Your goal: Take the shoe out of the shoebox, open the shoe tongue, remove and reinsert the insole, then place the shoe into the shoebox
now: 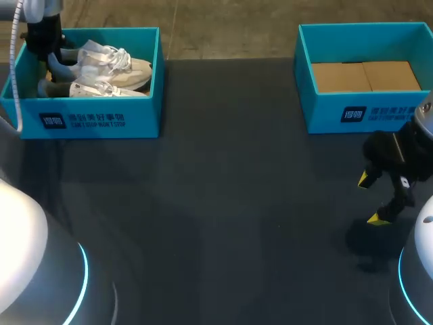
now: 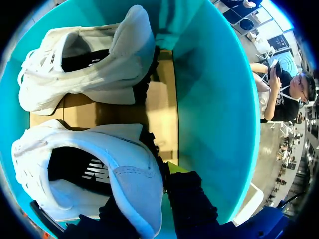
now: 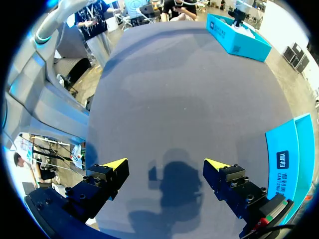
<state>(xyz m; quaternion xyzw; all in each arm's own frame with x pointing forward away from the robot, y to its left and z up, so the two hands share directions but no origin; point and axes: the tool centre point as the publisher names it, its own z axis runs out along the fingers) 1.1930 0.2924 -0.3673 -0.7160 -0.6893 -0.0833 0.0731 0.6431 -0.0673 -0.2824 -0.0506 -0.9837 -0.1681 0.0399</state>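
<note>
Two white sneakers lie in the teal shoebox (image 1: 101,122) at the back left. My left gripper (image 1: 46,57) reaches down into the box's left end. In the left wrist view the left gripper (image 2: 149,186) is shut on the grey-white heel of the nearer shoe (image 2: 124,169). One yellow fingertip (image 2: 175,167) shows against the outside of the heel; the other finger is hidden inside the shoe. The second shoe (image 2: 99,69) lies ahead, beside it. My right gripper (image 1: 374,200) hangs open over the bare table at the right, fingers (image 3: 115,164) wide apart with nothing between them.
A second teal box (image 1: 365,112) with a brown cardboard bottom stands at the back right, just behind my right arm; its wall (image 3: 286,159) shows beside the right gripper. The dark table (image 1: 237,203) stretches between the two boxes.
</note>
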